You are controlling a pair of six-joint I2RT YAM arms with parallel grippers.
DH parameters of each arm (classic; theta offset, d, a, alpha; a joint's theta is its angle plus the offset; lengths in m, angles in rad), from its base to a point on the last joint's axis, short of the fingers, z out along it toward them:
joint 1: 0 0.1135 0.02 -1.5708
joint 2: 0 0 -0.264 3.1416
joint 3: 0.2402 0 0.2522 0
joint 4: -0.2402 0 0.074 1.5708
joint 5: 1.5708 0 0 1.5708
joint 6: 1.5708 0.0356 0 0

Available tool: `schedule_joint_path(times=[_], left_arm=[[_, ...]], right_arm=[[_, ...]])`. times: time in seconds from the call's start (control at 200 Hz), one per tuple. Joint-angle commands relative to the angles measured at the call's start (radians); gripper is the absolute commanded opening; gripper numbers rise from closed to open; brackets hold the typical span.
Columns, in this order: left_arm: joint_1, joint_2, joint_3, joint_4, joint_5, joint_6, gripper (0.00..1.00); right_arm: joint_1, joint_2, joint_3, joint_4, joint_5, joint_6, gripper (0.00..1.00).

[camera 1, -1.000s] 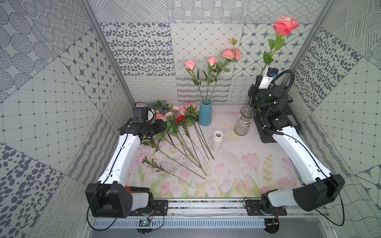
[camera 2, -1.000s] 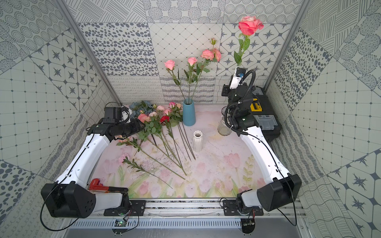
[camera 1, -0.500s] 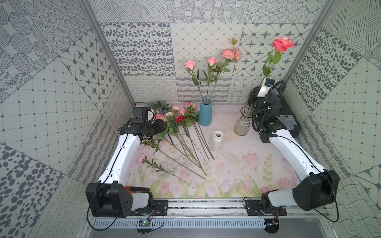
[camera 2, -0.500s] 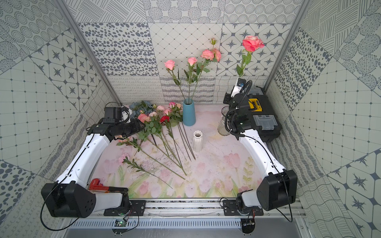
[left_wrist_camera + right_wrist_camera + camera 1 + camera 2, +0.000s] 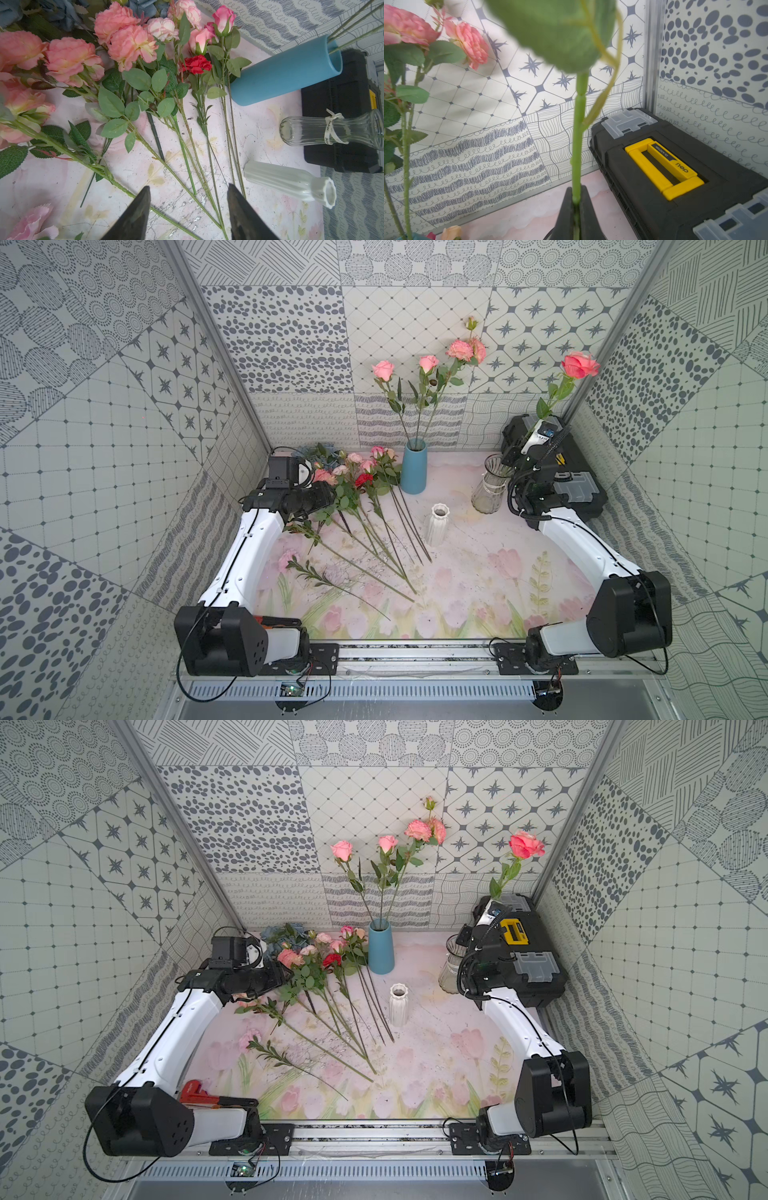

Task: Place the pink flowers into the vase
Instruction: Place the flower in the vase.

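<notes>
Your right gripper [image 5: 576, 198] squeezes one pink rose [image 5: 579, 364]; the blue vase [image 5: 413, 472] holds some; many more lie near your gaping left gripper [image 5: 188, 187].

most of the pink flowers [image 5: 128, 41] lie flat in a loose fan on the floral mat [image 5: 457, 580]. their heads are bunched just beside the blue vase [image 5: 414, 468] and their long green stems splay away from it (ruffled salmon blooms mixed with tighter rosebuds). a few more stems stand upright in that vase, heads well above its rim. one salmon-pink rose [image 5: 579, 364] is aloft, leaning slightly, its stem pinched by the right gripper [image 5: 576, 199].
</notes>
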Motion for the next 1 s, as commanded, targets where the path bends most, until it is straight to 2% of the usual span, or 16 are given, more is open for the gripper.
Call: schedule_joint_path(times=[0.0,0.2,0.435,0.53,0.735,0.865,0.996], left_arm=[[0.002,0.0,-0.004,0.032,0.027,0.003,0.59],[0.002,0.004,-0.004,0.032,0.028,0.001,0.6],[0.003,0.0,-0.006,0.033,0.019,0.002,0.62],[0.002,0.0,-0.005,0.032,0.02,0.002,0.64],[0.005,-0.006,-0.004,0.028,0.009,0.003,0.64],[0.004,-0.007,-0.006,0.028,-0.008,0.002,0.65],[0.004,0.001,-0.007,0.025,-0.03,-0.006,0.64]], right_arm=[[-0.007,0.037,-0.012,0.051,-0.005,0.053,0.0],[-0.013,0.081,-0.017,0.029,-0.011,0.08,0.0],[-0.014,0.089,-0.01,0.008,-0.029,0.095,0.15],[-0.014,0.092,0.004,-0.005,-0.028,0.084,0.29],[-0.014,0.069,0.041,-0.08,-0.02,0.079,0.43],[-0.009,0.025,0.069,-0.194,-0.021,0.106,0.47],[0.041,-0.042,0.085,-0.331,0.05,0.097,0.49]])
